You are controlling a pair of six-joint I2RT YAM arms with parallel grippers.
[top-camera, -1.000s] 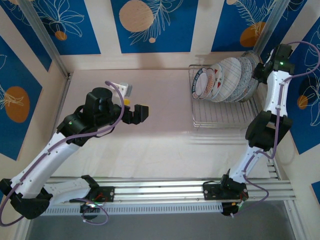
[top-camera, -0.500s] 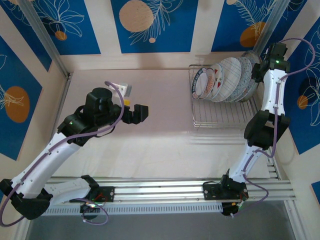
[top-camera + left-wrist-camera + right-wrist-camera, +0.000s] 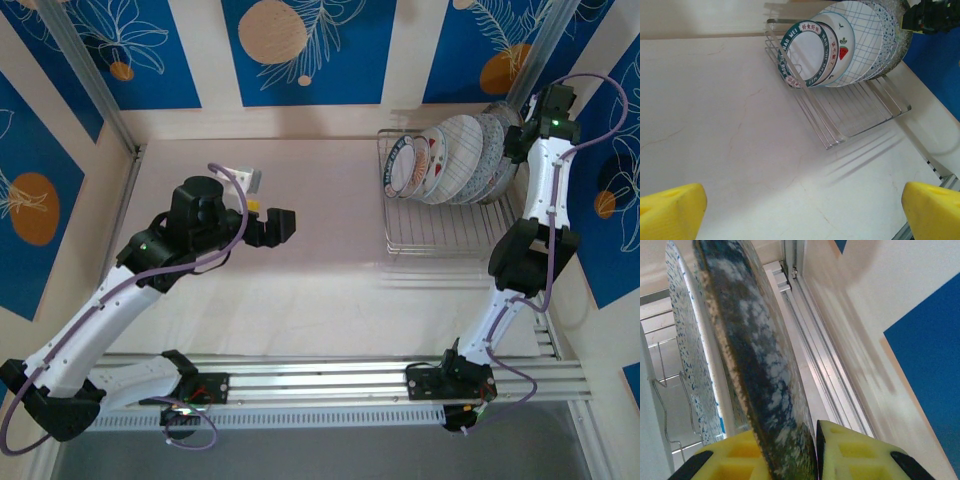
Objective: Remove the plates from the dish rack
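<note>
Pale table (image 3: 330, 270), and nothing looks unloaded yet. Left gripper (image 3: 272, 226) hangs over it, spread wide open. All the plates (image 3: 450, 160) stand in the dish rack (image 3: 440, 235), where the right gripper (image 3: 790, 452) pinches the rearmost speckled plate (image 3: 755, 365) by its rim.

Pale table (image 3: 330, 270) (faintly veined) below blue leaf-patterned wall panels (image 3: 350, 70), cream strips (image 3: 195, 50) between.

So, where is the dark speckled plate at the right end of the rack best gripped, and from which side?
By its upper rim, from above. The dark speckled plate stands on edge, last in the row in the dish rack, so its back face is free and its rim sticks up. The right end effector pinches that rim, one finger on each face.
</note>
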